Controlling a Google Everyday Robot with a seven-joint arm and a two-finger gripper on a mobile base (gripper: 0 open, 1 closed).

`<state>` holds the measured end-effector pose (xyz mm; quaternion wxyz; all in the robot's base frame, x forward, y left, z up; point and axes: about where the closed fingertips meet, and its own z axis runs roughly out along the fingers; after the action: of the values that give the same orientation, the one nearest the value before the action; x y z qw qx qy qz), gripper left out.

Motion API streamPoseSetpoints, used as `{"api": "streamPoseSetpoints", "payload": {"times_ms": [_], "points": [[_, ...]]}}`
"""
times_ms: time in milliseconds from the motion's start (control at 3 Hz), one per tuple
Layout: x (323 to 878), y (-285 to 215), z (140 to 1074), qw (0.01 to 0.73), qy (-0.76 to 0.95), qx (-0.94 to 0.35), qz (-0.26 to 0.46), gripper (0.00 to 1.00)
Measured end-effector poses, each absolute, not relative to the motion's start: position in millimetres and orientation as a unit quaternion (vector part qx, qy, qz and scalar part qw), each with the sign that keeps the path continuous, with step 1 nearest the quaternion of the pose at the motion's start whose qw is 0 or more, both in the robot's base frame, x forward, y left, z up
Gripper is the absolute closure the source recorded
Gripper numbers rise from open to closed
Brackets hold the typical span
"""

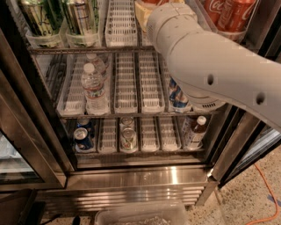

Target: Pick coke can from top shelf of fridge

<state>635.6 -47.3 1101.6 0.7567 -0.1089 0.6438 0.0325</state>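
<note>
Two red Coke cans (230, 13) stand at the right end of the top shelf (120, 26), a wire rack with white slotted lane trays. The fridge (131, 176) is open in front of me. My white arm (210, 66) reaches in from the right up to the top shelf, left of the Coke cans. My gripper (144, 11) is at the top edge of the view, mostly hidden behind the wrist, with only a pale tan part showing. A bit of red shows just above it, cut off by the edge of the view.
Tall green-and-silver cans (41, 17) fill the top shelf's left lanes. Water bottles (93, 88) and blue cans (178, 99) stand on the middle shelf. A blue can (82, 138), a silver can (128, 136) and a brown bottle (196, 129) stand on the lower one. A clear bin (140, 215) sits below.
</note>
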Motion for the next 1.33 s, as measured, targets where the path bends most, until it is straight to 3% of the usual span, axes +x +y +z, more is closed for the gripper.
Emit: {"api": "streamPoseSetpoints", "payload": {"times_ms": [667, 1333], "points": [[598, -37, 1146, 0.794, 0.595, -0.1, 0.079, 1.0], [543, -53, 1140, 0.777, 0.614, -0.104, 0.092, 1.0]]}}
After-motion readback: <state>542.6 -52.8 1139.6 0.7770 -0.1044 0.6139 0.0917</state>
